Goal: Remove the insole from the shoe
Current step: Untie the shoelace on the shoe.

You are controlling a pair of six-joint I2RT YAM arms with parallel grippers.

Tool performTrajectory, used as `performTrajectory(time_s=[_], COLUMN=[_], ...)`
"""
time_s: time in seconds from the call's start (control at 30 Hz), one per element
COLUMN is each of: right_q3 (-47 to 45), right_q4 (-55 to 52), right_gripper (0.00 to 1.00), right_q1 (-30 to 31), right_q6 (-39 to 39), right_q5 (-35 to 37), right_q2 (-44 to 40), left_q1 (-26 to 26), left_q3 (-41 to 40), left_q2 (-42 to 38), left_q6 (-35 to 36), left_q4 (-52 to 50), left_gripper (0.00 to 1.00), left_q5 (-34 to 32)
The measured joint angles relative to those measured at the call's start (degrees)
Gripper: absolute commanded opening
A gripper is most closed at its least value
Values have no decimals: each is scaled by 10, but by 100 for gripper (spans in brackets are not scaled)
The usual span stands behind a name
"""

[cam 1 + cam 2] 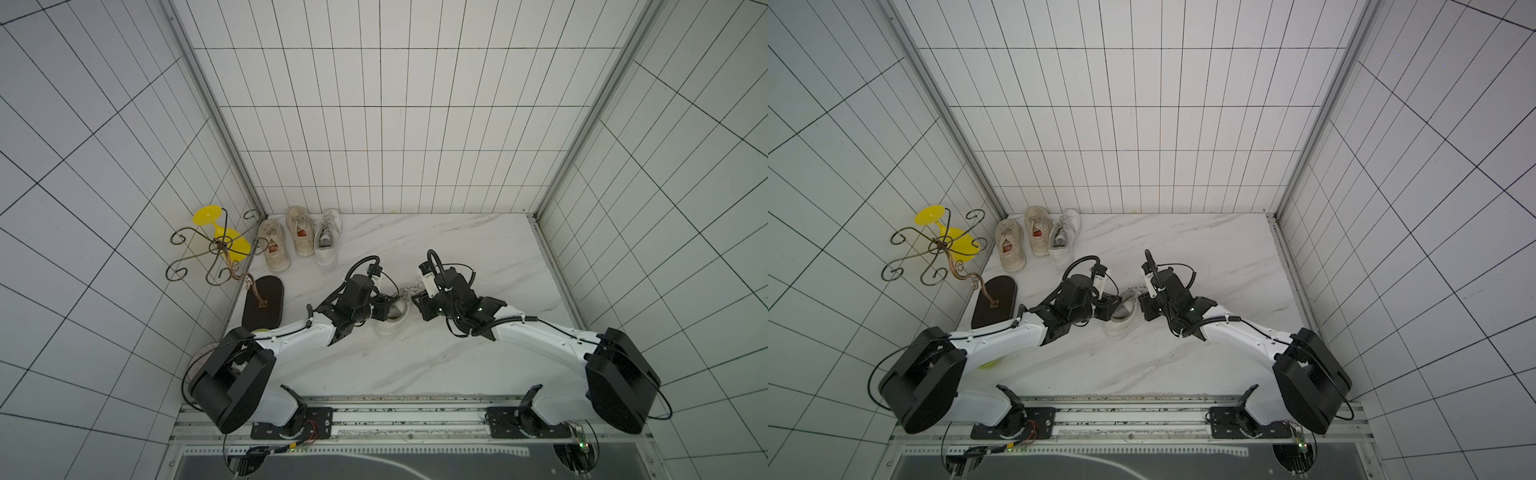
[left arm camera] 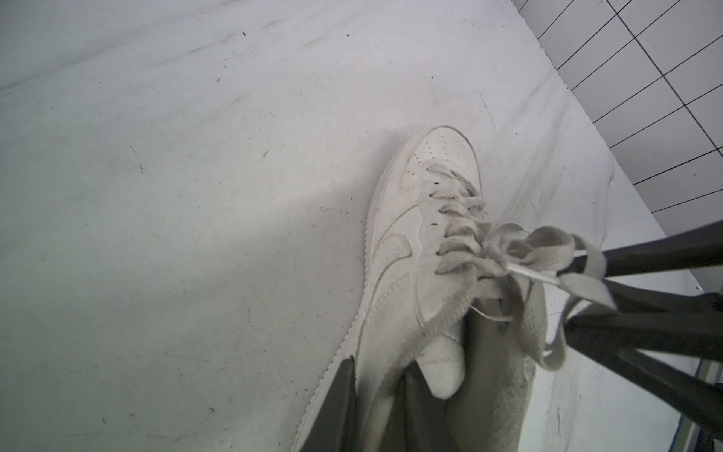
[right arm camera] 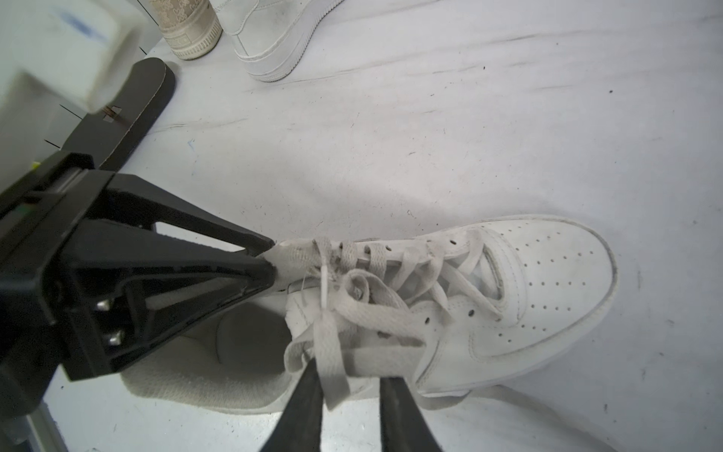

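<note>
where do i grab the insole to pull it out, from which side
Grip the insole at its heel end, coming from above through the shoe mouth. That is the only part showing; the rest is hidden under the laced tongue. The left gripper pinches the collar, which should steady the shoe, so the open right gripper looks best placed to reach in.

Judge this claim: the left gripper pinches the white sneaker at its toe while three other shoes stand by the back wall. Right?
Wrong spot. The right wrist view shows the left gripper pinching the white sneaker at its collar by the top eyelets, not its toe. Three other shoes do stand by the back wall.
</note>
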Motion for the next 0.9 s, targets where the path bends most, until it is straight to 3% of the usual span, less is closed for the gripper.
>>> performTrajectory(time_s=[0.27,0.6,0.9], right_q3=[-12,-18,-88], right_q4=[3,6,21], right_gripper=[43,41,38], right_q1=[0,3,25], right_q6=[0,0,3], right_q5=[-1,-1,-12], right_q2=[-37,-51,-80], left_q1=[-3,-6,-7], left_q3=[0,0,0], left_q2=[-1,-2,-3], left_q6=[-1,-1,-2], left_q4=[1,0,-1], left_gripper=[14,11,5], left_q5=[-15,-23,-29])
